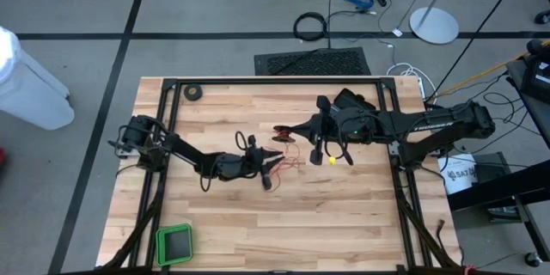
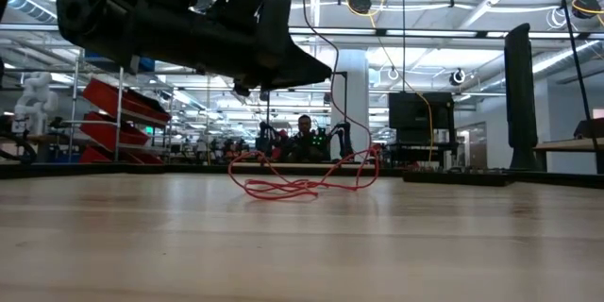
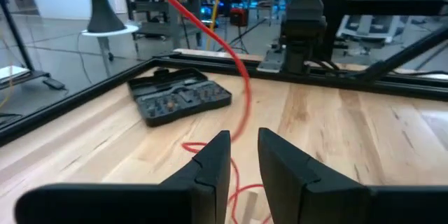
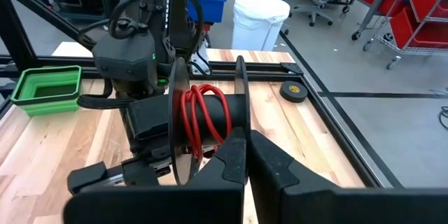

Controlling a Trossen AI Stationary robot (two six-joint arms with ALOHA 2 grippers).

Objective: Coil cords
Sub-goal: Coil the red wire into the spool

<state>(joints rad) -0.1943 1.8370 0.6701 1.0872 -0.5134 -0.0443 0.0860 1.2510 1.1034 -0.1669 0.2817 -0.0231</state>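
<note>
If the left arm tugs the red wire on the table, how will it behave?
The red wire is probably very floppy: it lies in loose tangled loops on the table. It likely weighs little, so loops may snag and drag as one clump. The strand rising to the reel looks slack, so a tug probably takes up slack first.

light: bright, even, overhead | shadows: faint on table [image 1: 344, 215] | blur: low view foreground soft
</note>
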